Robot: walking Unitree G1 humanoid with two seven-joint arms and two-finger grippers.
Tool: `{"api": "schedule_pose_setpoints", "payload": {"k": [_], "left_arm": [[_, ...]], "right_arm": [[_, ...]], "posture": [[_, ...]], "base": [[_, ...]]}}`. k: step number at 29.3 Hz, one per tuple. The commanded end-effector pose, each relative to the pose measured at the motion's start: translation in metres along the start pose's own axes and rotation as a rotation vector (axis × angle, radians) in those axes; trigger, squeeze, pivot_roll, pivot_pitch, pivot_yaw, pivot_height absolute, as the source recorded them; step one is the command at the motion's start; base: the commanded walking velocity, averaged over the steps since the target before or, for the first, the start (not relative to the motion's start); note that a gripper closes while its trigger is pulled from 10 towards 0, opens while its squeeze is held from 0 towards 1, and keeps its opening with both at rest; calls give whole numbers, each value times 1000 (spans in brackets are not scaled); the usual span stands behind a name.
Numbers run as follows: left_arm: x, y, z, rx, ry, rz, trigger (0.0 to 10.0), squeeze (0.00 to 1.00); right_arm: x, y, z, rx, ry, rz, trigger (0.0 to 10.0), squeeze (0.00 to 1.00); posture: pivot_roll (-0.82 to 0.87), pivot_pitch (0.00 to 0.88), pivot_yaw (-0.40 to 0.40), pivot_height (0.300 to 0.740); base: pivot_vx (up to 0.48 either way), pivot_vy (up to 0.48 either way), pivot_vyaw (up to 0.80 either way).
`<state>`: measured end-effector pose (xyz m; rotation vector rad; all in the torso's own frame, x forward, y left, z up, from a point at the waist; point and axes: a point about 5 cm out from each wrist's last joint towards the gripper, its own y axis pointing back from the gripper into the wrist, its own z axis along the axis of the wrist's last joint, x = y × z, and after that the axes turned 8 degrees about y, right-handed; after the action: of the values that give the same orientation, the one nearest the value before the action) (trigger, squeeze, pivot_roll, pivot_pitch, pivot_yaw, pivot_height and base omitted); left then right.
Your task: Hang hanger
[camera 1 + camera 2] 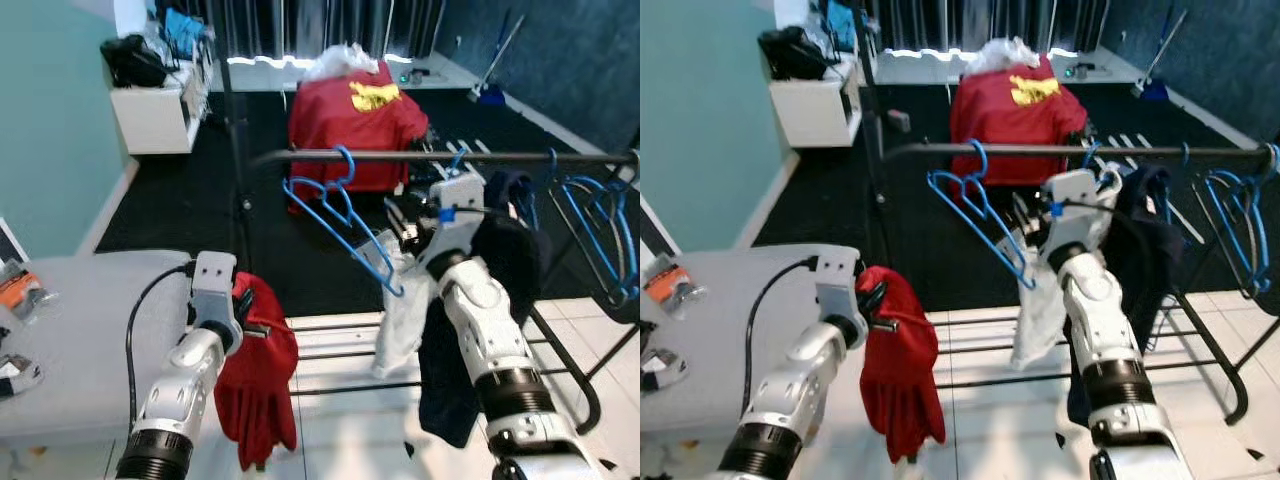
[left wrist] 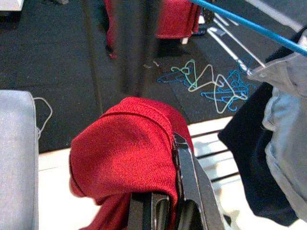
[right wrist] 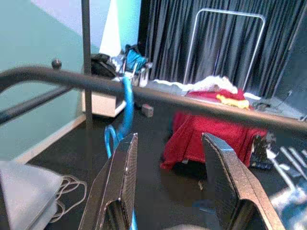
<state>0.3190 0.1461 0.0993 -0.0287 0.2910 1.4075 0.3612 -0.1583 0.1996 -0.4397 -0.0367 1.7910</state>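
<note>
A red cloth [image 1: 257, 375] is pinched in the left gripper [image 1: 240, 305], low beside the grey table [image 1: 90, 330]. Farther out, the right gripper [image 3: 168, 187] is held spread just below the rail [image 1: 440, 157]. The blue hanger [image 1: 340, 225] is hooked on that rail, its hook just beyond 1 finger [image 3: 117, 182].

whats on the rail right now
On the rail: a blue hanger hooked beside the right gripper, dark clothes, more blue hangers at its end. The arm covers part.
</note>
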Motion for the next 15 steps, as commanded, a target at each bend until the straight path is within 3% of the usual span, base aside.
{"api": "schedule_pose_setpoints", "payload": {"k": [1,4,15], "left_arm": [[2,0,0,-2,-5,0,10000,0],[2,0,-1,7,-8,3,10000,0],[0,2,-7,27,-49,-5,10000,0]], "right_arm": [[-4,0,2,-7,19,-19,10000,0],[-5,0,1,-1,17,-18,10000,0],[0,-1,-11,74,-34,26,10000,0]], "posture": [[-67,0,-43,740],[-67,0,-43,740],[-60,0,-44,740]], "base": [[386,0,0],[322,0,0],[0,0,0]]}}
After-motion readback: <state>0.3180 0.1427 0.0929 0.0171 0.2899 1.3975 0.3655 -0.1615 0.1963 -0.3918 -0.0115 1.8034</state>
